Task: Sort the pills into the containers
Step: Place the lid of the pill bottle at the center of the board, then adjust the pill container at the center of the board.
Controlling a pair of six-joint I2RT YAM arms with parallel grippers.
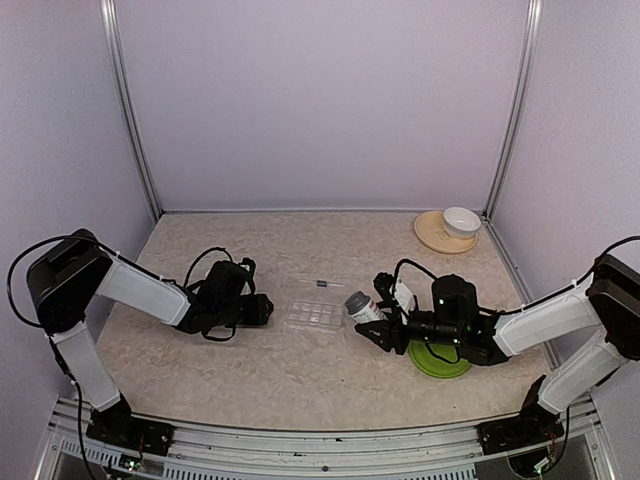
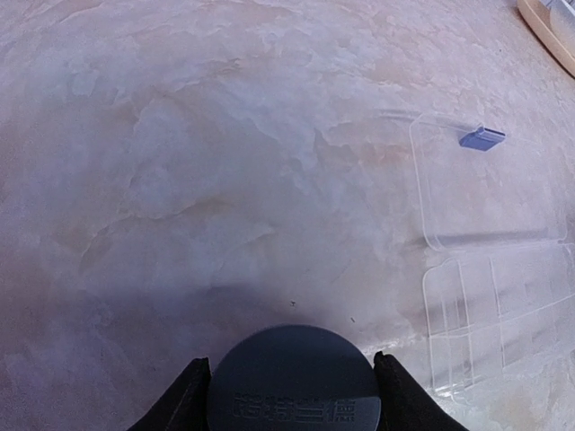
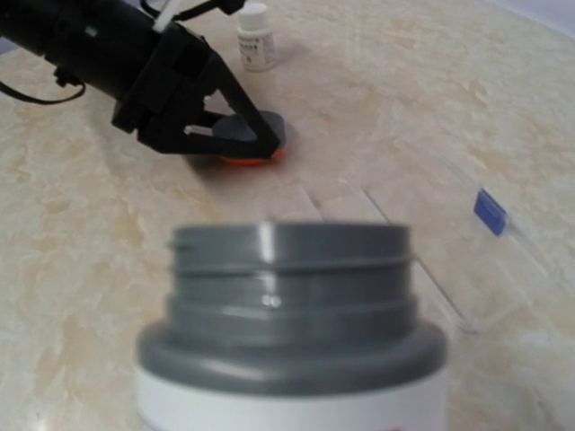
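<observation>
My right gripper (image 1: 378, 322) is shut on a white pill bottle (image 1: 360, 305). In the right wrist view the bottle (image 3: 292, 359) fills the foreground, its grey threaded neck bare of a cap, and hides my own fingers. My left gripper (image 2: 292, 361) is shut on a dark round cap (image 2: 294, 386) low over the table, left of the containers (image 1: 315, 316), the compartments of a clear pill box. The box's open lid (image 2: 485, 189) with a blue latch (image 2: 482, 137) lies flat behind it. The right wrist view shows the cap (image 3: 254, 135) with an orange underside. No pills show.
A round green plate (image 1: 440, 362) lies under my right arm. A white bowl (image 1: 461, 221) sits on a beige plate (image 1: 432, 236) at the back right corner. A small white bottle (image 3: 254, 36) stands beyond my left arm. Grey walls enclose the table.
</observation>
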